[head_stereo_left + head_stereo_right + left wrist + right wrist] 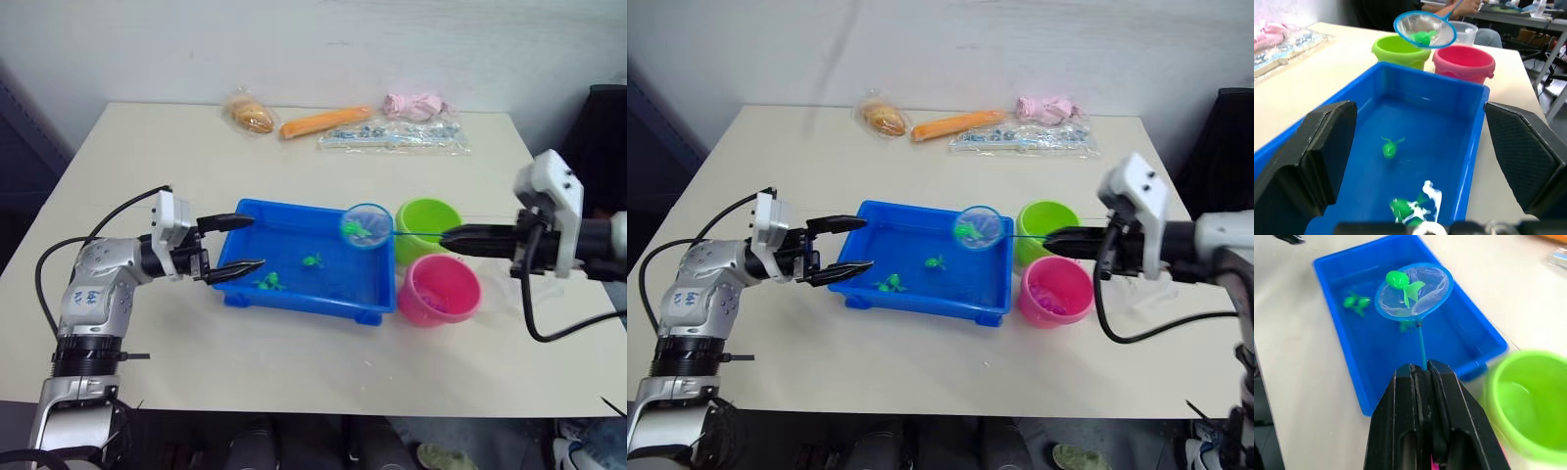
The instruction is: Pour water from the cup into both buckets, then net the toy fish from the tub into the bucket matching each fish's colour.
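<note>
my left gripper (238, 245) sits at the tub's (294, 294) left end, fingers spread apart, raised well above that short wall, holding nothing. the tub, blue and rectangular, lies mid-table; two green fish (268, 282) (313, 260) lie in it. above the tub's right end hangs the net (367, 225), lifted clear of the rim, with a green fish (1399, 280) resting on its mesh. its thin handle runs right, across the near side of the green bucket (428, 222), into my right gripper (458, 238), whose fingers are pressed together on the handle. the pink bucket (440, 289) stands touching the green one, nearer me, just beside the tub's right end. the cup (1465, 32) stands behind the pink bucket in my left wrist view. along the far edge lie packets (392, 135).
</note>
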You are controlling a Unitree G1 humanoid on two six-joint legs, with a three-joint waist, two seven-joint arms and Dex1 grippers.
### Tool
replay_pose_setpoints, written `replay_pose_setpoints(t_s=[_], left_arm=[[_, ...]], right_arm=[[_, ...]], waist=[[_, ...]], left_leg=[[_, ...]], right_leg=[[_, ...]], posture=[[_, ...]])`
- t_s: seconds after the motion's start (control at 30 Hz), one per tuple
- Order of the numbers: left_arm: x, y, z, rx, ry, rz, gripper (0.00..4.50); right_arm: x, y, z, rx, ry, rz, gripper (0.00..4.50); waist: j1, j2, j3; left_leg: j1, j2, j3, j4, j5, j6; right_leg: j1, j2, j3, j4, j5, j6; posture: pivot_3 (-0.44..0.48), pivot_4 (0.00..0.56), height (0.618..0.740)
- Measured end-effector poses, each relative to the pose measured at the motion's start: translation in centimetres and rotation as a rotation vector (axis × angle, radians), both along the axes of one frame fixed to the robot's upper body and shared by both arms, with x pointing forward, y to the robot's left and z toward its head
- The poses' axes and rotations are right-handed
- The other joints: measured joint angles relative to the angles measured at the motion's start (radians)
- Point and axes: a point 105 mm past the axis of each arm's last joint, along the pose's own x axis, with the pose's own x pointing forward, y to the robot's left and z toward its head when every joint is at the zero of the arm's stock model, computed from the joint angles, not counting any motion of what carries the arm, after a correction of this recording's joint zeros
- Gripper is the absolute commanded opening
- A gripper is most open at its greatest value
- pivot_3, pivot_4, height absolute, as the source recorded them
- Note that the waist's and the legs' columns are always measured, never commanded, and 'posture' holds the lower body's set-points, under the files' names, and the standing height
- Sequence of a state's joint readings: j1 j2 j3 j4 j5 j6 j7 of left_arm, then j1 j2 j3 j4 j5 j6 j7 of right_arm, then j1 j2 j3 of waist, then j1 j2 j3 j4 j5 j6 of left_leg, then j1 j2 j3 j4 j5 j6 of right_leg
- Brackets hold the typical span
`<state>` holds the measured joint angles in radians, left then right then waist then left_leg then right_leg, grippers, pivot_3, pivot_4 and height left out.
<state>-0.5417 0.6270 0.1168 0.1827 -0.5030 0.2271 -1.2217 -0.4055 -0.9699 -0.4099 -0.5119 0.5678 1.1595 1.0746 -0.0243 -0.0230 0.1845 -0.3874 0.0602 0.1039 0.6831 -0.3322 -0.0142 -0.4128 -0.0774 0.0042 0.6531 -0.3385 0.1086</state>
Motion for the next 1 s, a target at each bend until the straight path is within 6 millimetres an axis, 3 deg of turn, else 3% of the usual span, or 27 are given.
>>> replay_pose_setpoints(t_s=[0.23,0.53,0.77,1.0], left_arm=[[0.5,-2.0,-0.3,-0.055,0.048,-0.026,4.46],[0.1,-4.2,-0.4,-0.089,0.063,-0.089,4.46],[0.0,-4.7,-0.3,-0.106,0.053,-0.103,4.46],[-0.1,-5.4,-0.1,-0.127,0.035,-0.107,4.46]], right_arm=[[-1.9,-4.1,-1.1,-0.061,-0.039,-0.202,0.00],[-1.1,-7.2,-0.8,-0.016,-0.155,-0.391,0.00],[0.8,-8.7,-1.0,-0.085,-0.243,-0.485,0.00],[1.8,-8.3,-2.1,-0.221,-0.323,-0.460,0.00]], waist=[[0.000,0.000,0.000],[-0.001,0.000,0.000],[-0.002,0.000,0.000],[-0.001,0.000,0.000]], left_leg=[[0.000,-0.007,0.000,0.000,0.001,0.001],[0.002,-0.009,-0.002,0.000,0.004,0.001],[0.002,-0.009,-0.002,0.000,0.004,0.001],[0.002,-0.010,-0.002,0.000,0.004,0.001]], right_leg=[[0.001,0.000,0.001,-0.001,0.001,0.002],[0.002,-0.001,0.002,-0.002,0.001,0.002],[0.002,-0.001,0.002,-0.001,0.001,0.002],[0.002,-0.001,0.002,-0.001,0.001,0.002]], posture=[[0.000,0.150,0.740],[0.000,0.150,0.740],[0.000,0.150,0.740],[0.000,0.150,0.740]])
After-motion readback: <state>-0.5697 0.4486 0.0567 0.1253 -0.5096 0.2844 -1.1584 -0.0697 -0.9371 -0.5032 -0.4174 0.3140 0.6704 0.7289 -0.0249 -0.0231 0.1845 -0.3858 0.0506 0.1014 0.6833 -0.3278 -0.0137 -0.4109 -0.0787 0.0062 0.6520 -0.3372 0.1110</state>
